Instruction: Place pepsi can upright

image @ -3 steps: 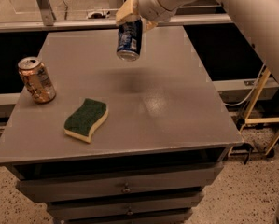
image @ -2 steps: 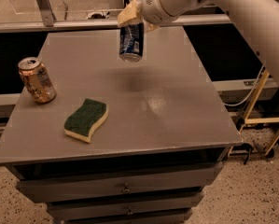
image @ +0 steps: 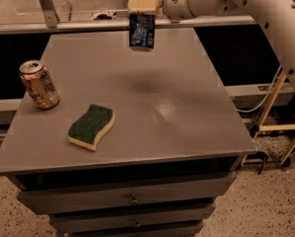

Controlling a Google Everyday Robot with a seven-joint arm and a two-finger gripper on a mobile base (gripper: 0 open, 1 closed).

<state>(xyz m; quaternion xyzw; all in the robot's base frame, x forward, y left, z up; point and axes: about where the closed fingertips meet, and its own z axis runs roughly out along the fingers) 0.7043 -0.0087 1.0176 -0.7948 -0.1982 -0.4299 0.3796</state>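
The pepsi can point(image: 141, 31), dark blue with white markings, hangs roughly upright in the air above the far middle of the grey table point(image: 186, 112). My gripper point(image: 143, 8) is shut on the can's top end, with the white arm reaching in from the upper right. The can's shadow falls on the tabletop well below it, so the can is clear of the surface.
An orange-gold can point(image: 39, 84) stands upright near the table's left edge. A green and yellow sponge point(image: 92, 126) lies at the front left. Drawers sit below the tabletop. A metal rail runs behind the table, and a wooden frame point(image: 280, 127) stands at the right.
The gripper has lifted the pepsi can higher and a little to the right, and the can has turned from tilted to nearly upright. The other can and the sponge have not moved.
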